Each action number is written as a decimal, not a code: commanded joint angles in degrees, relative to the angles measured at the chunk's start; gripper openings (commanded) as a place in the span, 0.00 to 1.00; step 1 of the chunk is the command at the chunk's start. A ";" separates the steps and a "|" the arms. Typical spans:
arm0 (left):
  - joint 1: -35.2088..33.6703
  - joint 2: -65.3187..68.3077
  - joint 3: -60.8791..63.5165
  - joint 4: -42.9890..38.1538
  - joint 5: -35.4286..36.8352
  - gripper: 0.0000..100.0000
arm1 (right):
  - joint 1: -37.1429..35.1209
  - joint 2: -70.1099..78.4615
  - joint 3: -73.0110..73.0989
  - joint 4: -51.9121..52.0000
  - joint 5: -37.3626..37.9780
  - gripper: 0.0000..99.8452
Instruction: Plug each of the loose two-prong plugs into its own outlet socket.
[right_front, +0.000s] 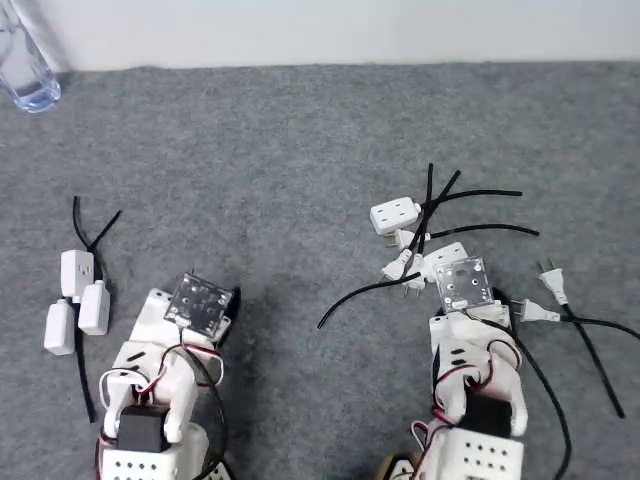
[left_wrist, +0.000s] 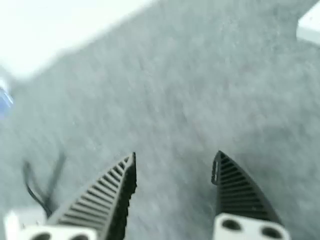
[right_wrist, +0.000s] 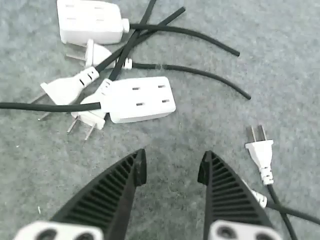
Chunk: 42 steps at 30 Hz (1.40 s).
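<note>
Two white outlet blocks lie among black cords ahead of my right gripper (right_wrist: 172, 162), which is open just short of the nearer block (right_wrist: 137, 100). The farther block (right_wrist: 90, 22) lies beyond it. Three loose two-prong plugs sit beside them: one (right_wrist: 62, 89) on a long cord, one (right_wrist: 95, 52) near the far block, one (right_wrist: 87, 117) against the near block. A further plug (right_wrist: 260, 147) lies apart on the carpet. My left gripper (left_wrist: 174, 165) is open over bare grey carpet. In the high view both arms (right_front: 165, 370) (right_front: 470, 360) are at the near edge.
Three white blocks (right_front: 77, 272) with black cords lie at the left, beside the left arm. Two more plugs (right_front: 550, 275) with cords lie right of the right arm. A clear plastic container (right_front: 25, 70) stands at the far left corner. Open carpet (right_front: 280, 150) spans the middle.
</note>
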 joint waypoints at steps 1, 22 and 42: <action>-0.35 -0.97 -1.27 -10.37 0.09 0.23 | 0.66 -3.65 0.79 2.77 -0.44 0.17; 7.56 28.75 -49.45 2.37 5.80 0.13 | 0.57 -4.18 0.70 4.53 -0.18 0.17; 35.52 94.68 -102.81 27.52 -2.81 0.13 | 11.38 -4.35 0.70 -1.01 -1.67 0.17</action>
